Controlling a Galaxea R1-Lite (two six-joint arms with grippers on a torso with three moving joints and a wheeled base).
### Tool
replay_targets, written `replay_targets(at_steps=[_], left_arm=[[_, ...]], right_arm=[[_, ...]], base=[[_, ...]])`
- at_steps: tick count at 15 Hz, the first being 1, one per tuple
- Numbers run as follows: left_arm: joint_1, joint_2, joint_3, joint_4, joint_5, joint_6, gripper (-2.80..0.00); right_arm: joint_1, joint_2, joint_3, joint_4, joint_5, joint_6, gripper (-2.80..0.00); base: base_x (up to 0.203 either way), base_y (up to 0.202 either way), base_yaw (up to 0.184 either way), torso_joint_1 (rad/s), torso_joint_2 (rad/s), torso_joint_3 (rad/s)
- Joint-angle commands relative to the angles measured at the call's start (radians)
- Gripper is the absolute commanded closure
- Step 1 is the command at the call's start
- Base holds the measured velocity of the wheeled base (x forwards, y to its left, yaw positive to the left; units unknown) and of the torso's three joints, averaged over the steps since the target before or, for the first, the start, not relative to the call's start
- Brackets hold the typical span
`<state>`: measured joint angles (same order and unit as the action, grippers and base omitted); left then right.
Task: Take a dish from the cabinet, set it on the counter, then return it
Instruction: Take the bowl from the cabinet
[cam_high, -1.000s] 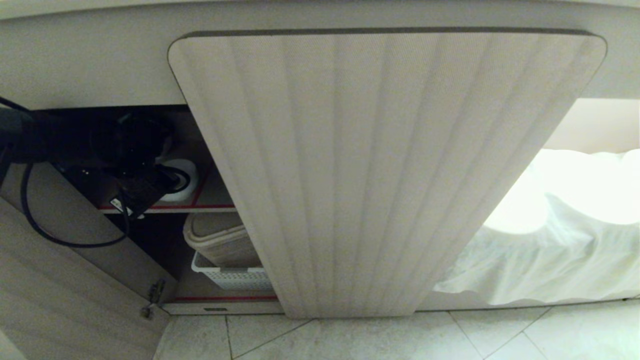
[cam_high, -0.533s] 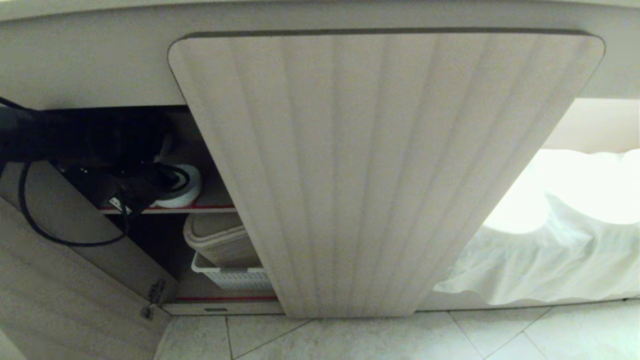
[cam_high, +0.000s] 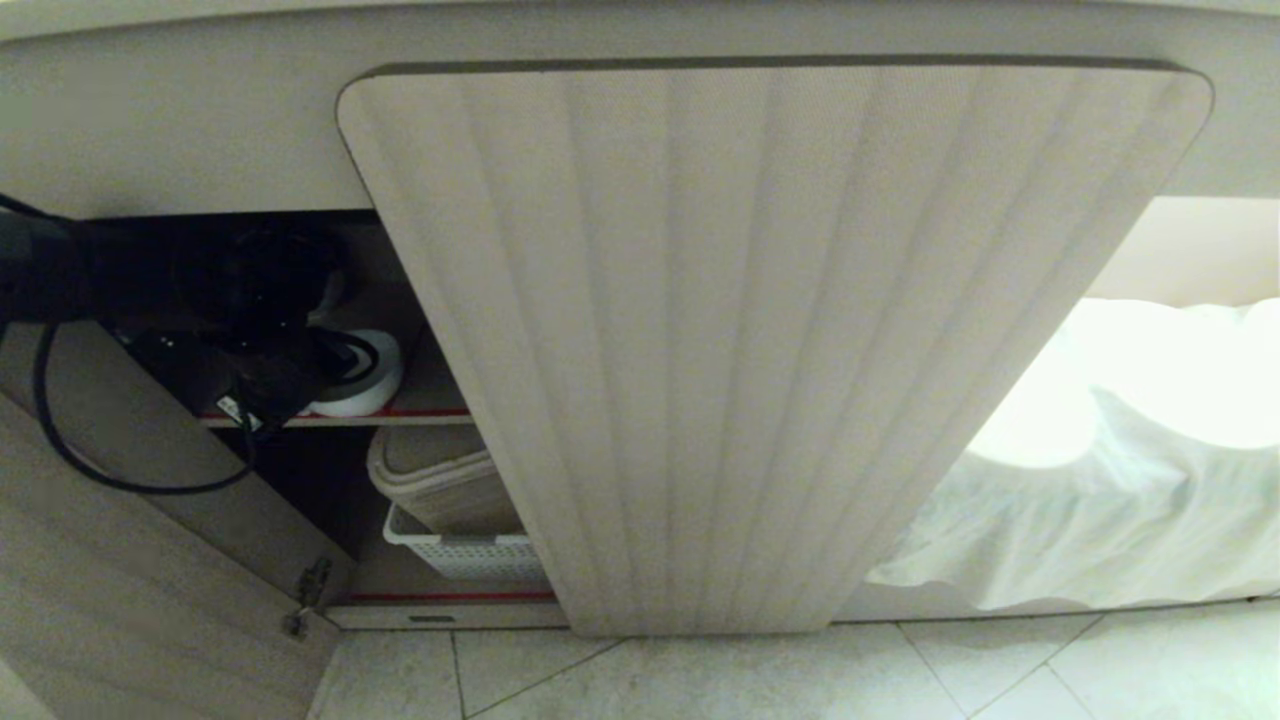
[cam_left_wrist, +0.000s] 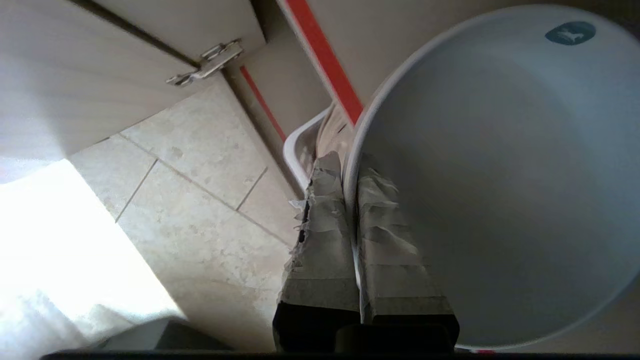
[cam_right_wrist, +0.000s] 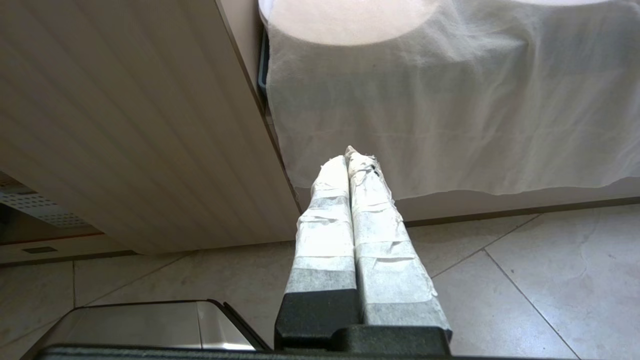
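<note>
Item: bowl (cam_left_wrist: 500, 190), white, round, deep-sided, with a small dark mark (cam_left_wrist: 570, 32) inside near the rim on the side away from the claw. You will find it in the cabinet (cam_high: 400, 395), on the upper red-edged shelf (cam_high: 430, 411), at the shelf's front edge and just left of the fluted door (cam_high: 760, 350).

Holder: left gripper (cam_left_wrist: 350, 165), reaching into the cabinet opening from the left of that door. Its taped fingers (cam_left_wrist: 320, 240) are pressed together on the bowl's near rim, one finger outside the wall and one inside, so you have a pinch on the rim, not a cradle under the base.

Key relation: the bowl lies beside the fingers, its mouth facing the wrist camera, its whole body to one side of the pinch. My judgement: the weight hangs off one point of the rim, so the bowl may swing or tilt as you draw it out; pull it back along the line of the fingers, away from the shelf and clear of the door's edge.

Below the shelf: a beige bin (cam_high: 440, 480) and a white slotted basket (cam_high: 460, 550), directly under the bowl's exit path.

Other arm: right gripper (cam_right_wrist: 352, 160), well to the right of the door, hanging over the floor tiles (cam_right_wrist: 500, 280) before a white cloth (cam_right_wrist: 450, 110), fingers shut on nothing. The left one is the nearer, and the only one engaged.

Counter: not in view
</note>
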<state>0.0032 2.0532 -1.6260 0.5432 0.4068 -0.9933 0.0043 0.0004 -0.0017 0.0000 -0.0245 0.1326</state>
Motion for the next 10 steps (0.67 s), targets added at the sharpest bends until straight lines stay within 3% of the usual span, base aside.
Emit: replay_targets(at_steps=[1,10], left_arm=[[0.000,-0.002,0.000,0.027,0.003,-0.023,0.00],[-0.022,-0.021,0.016,0.047,0.003,-0.062,0.00]], right_arm=[[0.000,0.000,0.000,0.000,0.000,0.001,0.00],[0.000,0.000,0.000,0.000,0.000,0.001,0.00]], base=[[0.000,0.000,0.000,0.000,0.00,0.000],[0.000,0.000,0.000,0.000,0.00,0.000]])
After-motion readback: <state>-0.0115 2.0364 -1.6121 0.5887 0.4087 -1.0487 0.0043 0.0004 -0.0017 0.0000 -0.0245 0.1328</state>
